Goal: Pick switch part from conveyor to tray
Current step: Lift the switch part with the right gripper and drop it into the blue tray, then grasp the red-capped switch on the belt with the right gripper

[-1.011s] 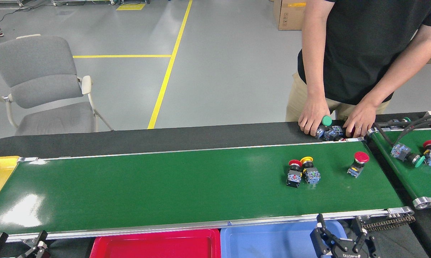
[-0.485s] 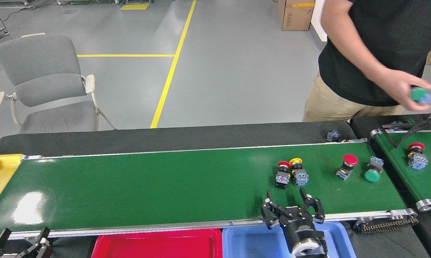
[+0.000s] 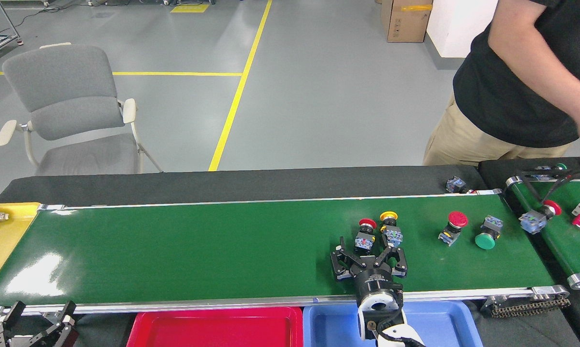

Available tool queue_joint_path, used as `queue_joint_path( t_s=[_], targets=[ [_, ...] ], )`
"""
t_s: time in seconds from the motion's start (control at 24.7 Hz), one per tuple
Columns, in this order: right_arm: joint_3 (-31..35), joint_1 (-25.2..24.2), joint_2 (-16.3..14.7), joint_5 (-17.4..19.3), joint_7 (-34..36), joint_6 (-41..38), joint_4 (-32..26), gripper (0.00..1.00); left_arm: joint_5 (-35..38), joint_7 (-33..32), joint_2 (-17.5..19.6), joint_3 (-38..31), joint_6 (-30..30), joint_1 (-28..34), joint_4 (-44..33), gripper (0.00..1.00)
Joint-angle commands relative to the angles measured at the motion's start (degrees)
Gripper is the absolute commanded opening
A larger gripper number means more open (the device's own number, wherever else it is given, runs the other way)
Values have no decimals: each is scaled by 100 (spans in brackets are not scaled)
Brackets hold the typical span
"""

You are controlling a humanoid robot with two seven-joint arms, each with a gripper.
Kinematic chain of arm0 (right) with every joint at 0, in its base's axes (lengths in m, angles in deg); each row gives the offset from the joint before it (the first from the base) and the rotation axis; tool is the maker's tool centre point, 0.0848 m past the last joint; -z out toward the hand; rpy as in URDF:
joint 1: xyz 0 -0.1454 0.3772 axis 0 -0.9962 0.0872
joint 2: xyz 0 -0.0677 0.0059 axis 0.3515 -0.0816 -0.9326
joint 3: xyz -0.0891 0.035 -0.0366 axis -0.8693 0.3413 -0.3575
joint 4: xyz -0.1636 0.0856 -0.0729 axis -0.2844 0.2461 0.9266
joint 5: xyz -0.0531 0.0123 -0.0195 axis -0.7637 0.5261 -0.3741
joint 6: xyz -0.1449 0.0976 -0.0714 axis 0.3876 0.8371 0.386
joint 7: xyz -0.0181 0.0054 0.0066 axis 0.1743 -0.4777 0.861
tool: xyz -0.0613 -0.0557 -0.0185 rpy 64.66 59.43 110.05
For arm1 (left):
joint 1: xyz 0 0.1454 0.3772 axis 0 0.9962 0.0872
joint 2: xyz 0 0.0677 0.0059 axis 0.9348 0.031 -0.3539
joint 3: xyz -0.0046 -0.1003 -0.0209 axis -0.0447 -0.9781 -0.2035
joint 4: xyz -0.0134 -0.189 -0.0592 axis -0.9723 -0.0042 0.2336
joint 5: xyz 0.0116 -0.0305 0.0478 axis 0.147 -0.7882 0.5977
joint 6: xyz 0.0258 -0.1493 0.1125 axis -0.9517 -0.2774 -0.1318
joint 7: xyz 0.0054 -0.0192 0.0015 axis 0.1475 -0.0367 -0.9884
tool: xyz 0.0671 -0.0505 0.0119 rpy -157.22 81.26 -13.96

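Note:
The conveyor (image 3: 198,250) runs across the view, with several switch parts on its right half. A red-capped switch part (image 3: 365,237) and a yellow-capped one (image 3: 390,230) lie side by side. Further right are a red mushroom-head part (image 3: 454,225) and a green-capped part (image 3: 487,233). My right gripper (image 3: 369,249) is open over the belt, its fingers spread to either side of the red-capped part's near end. My left gripper (image 3: 37,318) stands open below the belt's near rail at the bottom left. The red tray (image 3: 213,327) sits at the bottom edge, left of my right arm.
A light blue tray (image 3: 444,323) lies beside the red one, under my right arm. A yellow tray (image 3: 1,236) is at the belt's left end. A narrower green belt (image 3: 560,241) with more parts is at right, where a person (image 3: 521,86) stands. One part (image 3: 456,184) lies behind the far rail.
My right gripper has moved up and left from the belt's near edge to the red-capped part. The parts have drifted left along the belt. The person's hand has moved off to the right.

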Motion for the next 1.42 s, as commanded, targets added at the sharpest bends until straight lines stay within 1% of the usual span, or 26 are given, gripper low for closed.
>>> queue_joint_path(
  t_s=[0.0,0.08,0.16,0.24,0.36,0.44,0.49,0.53,0.57,0.61,0.65,0.73,0.85,0.89,0.93,0.97,1.01,1.09,1.13,1.21,1.29,1.38],
  targets=[
    [-74,111,-37,7,36,-61,-55,33,-2,14,70,-7,-15,-38,-58,100],
    [-171,84,-125,-1,36,-88,-64,22,-2,14,70,-7,-15,-20,-49,100],
    [-329,49,-169,-1,36,-97,-126,17,-2,14,70,-16,-15,-11,-49,100],
    [-514,-4,-195,-1,54,-220,-381,13,-11,14,70,-16,-15,-11,-40,100],
    [-874,-408,-318,7,71,-1002,-1154,12,-19,14,61,-33,-6,-2,-40,100],
    [-1252,-812,-494,7,71,-1854,-1734,12,-19,14,61,-24,-15,-2,-40,100],
    [-1454,-953,-573,-1,71,-2224,-1936,13,-19,14,61,-24,-15,-2,-40,100],
    [-1665,-1049,-617,-1,80,-2575,-2059,18,-19,14,61,-24,-15,-2,-49,100],
    [-1920,-1093,-626,-28,98,-2830,-2094,47,-19,14,61,-24,-15,-2,-49,100],
    [-2113,-1093,-626,-37,98,-2900,-2103,87,-19,14,61,-24,-6,-2,-49,100],
    [-2307,-1076,-617,-37,124,-2953,-2094,100,-19,14,61,-24,-15,-11,-49,100],
    [-2500,-1067,-608,-28,142,-2971,-2121,100,-19,14,61,-16,-15,-29,-58,100],
    [-2483,-1076,-573,-1,133,-2918,-2191,100,-11,14,70,-16,-24,-2,-58,100],
    [-2439,-1137,-564,34,142,-2804,-2305,100,-11,14,70,-16,-24,15,-49,100],
    [-2290,-1251,-573,69,159,-2558,-2472,100,-19,14,61,-33,-15,68,-49,100],
    [-2070,-1471,-573,104,247,-2188,-2639,100,-19,14,61,-33,-24,85,-40,100],
    [-1692,-1884,-590,122,467,-1617,-2841,100,-28,14,61,-33,-24,85,-40,100],
    [-1059,-2508,-634,130,1082,-738,-3070,100,-28,14,61,-33,-24,94,-49,100],
    [-691,-2719,-678,148,1345,-423,-3088,100,-28,14,61,-33,-24,94,-40,100],
    [-58,-3035,-670,236,1460,-211,-3088,100,-37,14,70,-33,-24,112,-49,100],
    [251,-3053,-634,403,1451,-167,-3070,100,-28,14,70,-24,-24,112,-49,100],
    [321,-2878,-582,491,1425,-149,-3026,100,-37,14,61,-7,-24,103,-58,100]
  ],
)
